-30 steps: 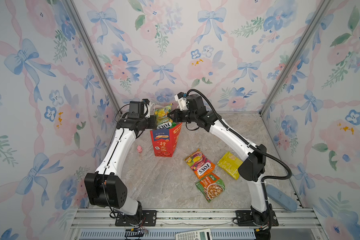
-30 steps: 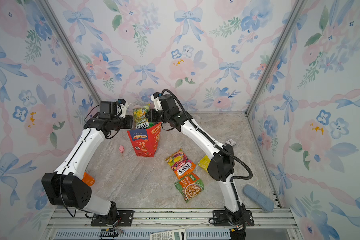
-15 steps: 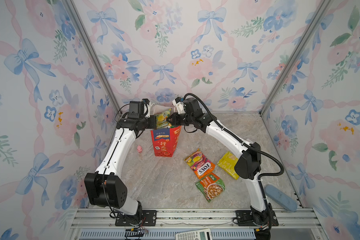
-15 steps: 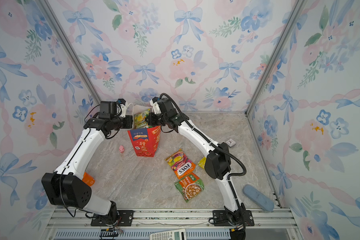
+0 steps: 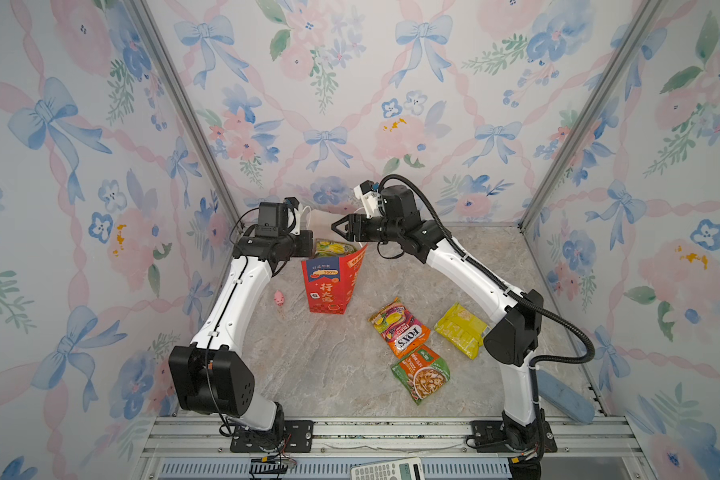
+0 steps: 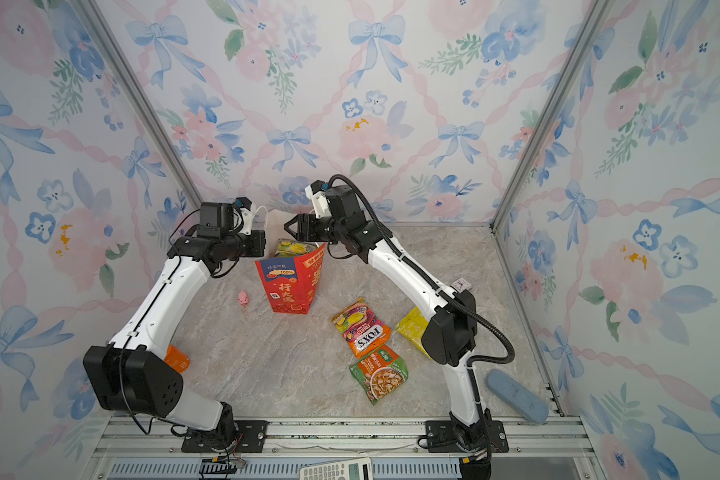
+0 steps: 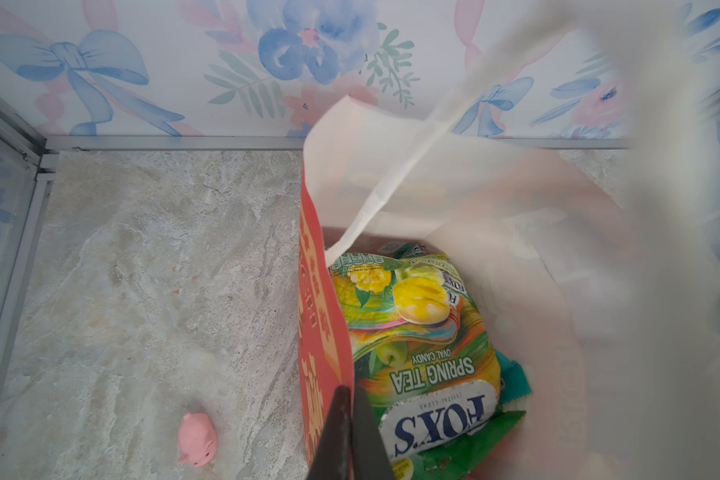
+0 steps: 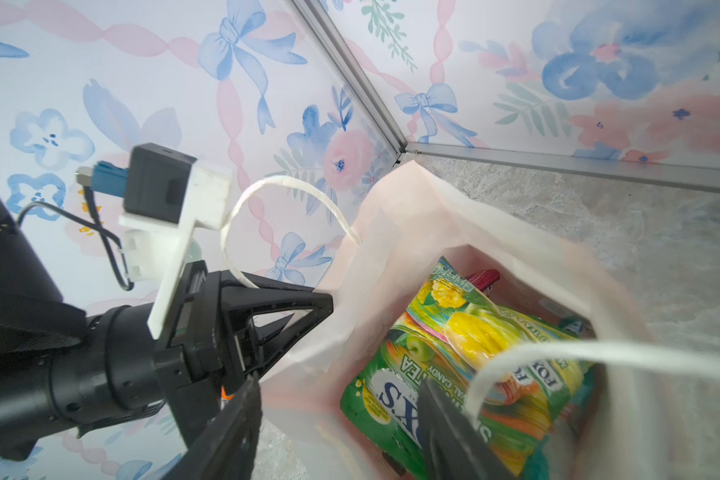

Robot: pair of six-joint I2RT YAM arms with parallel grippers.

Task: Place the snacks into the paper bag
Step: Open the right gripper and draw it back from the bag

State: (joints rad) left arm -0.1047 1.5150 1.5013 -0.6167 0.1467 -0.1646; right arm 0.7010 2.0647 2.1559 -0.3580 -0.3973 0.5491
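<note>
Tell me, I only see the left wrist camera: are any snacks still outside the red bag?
Observer: Yes. In both top views three lie on the table right of the paper bag: an orange FOX'S packet, a yellow packet and a green-orange packet.
Operator: Where's the other arm's end effector?
Observer: The right end effector is open just above the bag's mouth.
Operator: Anything hiding?
Observer: An orange packet peeks out beside the left arm's base in a top view.
</note>
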